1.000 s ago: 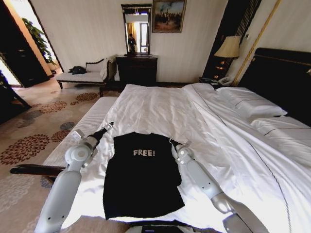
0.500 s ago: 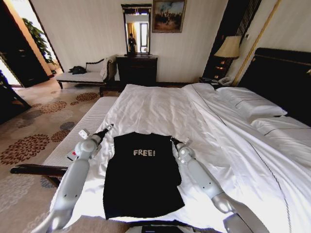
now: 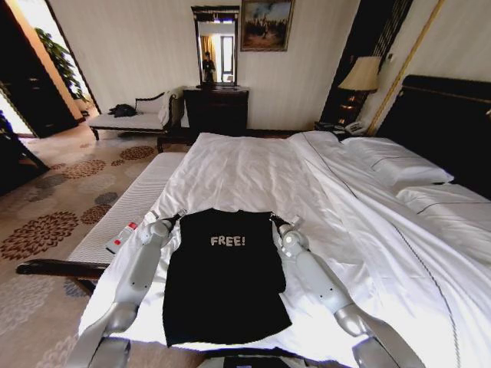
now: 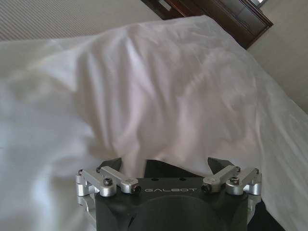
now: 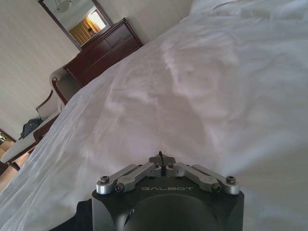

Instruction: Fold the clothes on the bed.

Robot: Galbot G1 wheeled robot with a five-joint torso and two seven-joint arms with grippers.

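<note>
While the bed (image 3: 253, 165) spreads wide under its white sheet, with pillows (image 3: 395, 170) toward the dark headboard (image 3: 449, 123) on the robot's right, the black T-shirt (image 3: 224, 277) lies flat near the bed's near edge, its white "FREE!" lettering facing up and its broad body spread out unfolded. The left gripper (image 3: 179, 215) sits at the shirt's far left corner, just beside the shoulder; in the left wrist view its jaws stand wide apart over the white sheet, holding nothing. The right gripper (image 3: 271, 220) rests at the shirt's far right corner, at the fabric's edge; in the right wrist view its fingers (image 5: 162, 158) are drawn together to a point, though whether cloth is pinched between them cannot be told. A small red-and-white remote-like object (image 3: 122, 237) lies near the bed's left edge, apart from the shirt.
</note>
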